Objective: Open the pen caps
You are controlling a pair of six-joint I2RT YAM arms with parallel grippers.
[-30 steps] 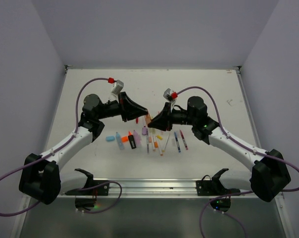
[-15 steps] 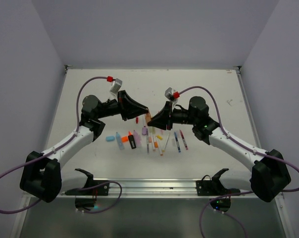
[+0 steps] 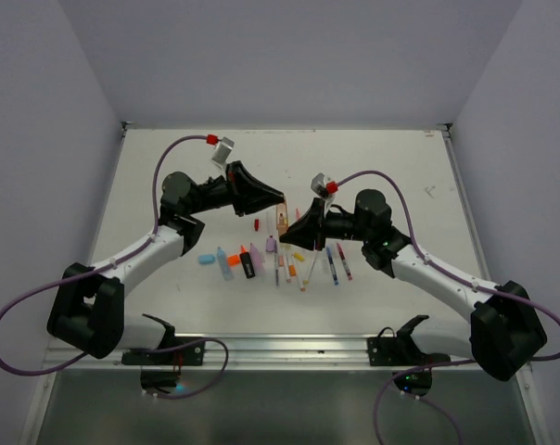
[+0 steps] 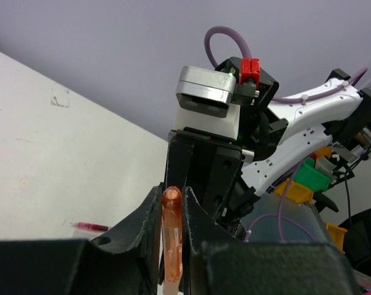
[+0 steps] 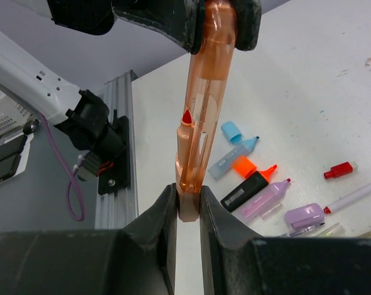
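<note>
Orange pen (image 3: 281,219) is hanging between two pinching grippers above a white table (image 3: 400,185); pale grey walls are closing it in.
Left gripper (image 3: 282,199) is squeezing the top of the clear orange cap (image 5: 213,61); right gripper (image 5: 187,200) is clamping the barrel below; a row of pens and highlighters (image 3: 271,260) is lying underneath, a red cap (image 3: 257,223) and a blue cap (image 3: 206,259) lying loose beside it; only the right wrist view is showing the red nib (image 5: 187,117) sitting inside the cap.

A robotics lab bench: white table (image 3: 289,153) boxed by plain walls (image 3: 39,139), cabled arms (image 3: 141,260).
</note>
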